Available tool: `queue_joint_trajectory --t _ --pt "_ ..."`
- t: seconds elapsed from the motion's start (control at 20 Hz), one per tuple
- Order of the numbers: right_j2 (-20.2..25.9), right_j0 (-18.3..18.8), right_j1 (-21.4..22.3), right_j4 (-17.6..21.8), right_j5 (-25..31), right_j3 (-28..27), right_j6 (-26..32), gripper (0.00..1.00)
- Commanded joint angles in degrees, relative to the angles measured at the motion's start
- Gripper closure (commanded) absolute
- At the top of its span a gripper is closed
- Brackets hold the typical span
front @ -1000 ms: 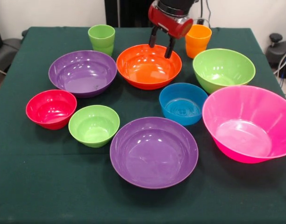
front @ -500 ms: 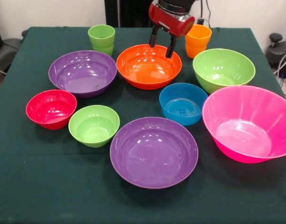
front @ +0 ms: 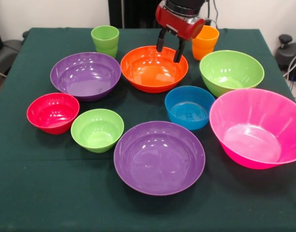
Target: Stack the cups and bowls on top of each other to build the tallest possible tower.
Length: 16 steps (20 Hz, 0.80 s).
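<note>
Currently the hand (front: pixel 170 47) hangs released, fingers spread, over the far rim of the orange bowl (front: pixel 154 68), holding nothing. Orange cup (front: pixel 205 41) sits just beside it, green cup (front: pixel 105 40) further along the far side of the table (front: pixel 51 193). All bowls sit apart, unstacked; pink bowl (front: pixel 258 127) empty. No readable writing.

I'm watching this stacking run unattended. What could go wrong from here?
The open pincer hangs over the orange bowl's far rim, with the orange cup right beside it; a sideways move might knock that cup over. Gripping the glossy rim may let the bowl slip or tilt.
</note>
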<state>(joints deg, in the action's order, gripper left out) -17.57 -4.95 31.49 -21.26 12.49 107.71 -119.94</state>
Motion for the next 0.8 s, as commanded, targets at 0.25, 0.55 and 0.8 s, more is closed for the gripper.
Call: queue_joint_trajectory --t 0.25,0.55,0.8 --pt "8.6 3.1 -0.2 8.3 6.6 -6.5 4.3 0.00" --pt "13.7 7.6 -0.7 13.9 8.4 -9.0 8.4 0.00" --pt "15.1 8.4 -0.6 16.7 10.6 -10.7 6.7 0.00"
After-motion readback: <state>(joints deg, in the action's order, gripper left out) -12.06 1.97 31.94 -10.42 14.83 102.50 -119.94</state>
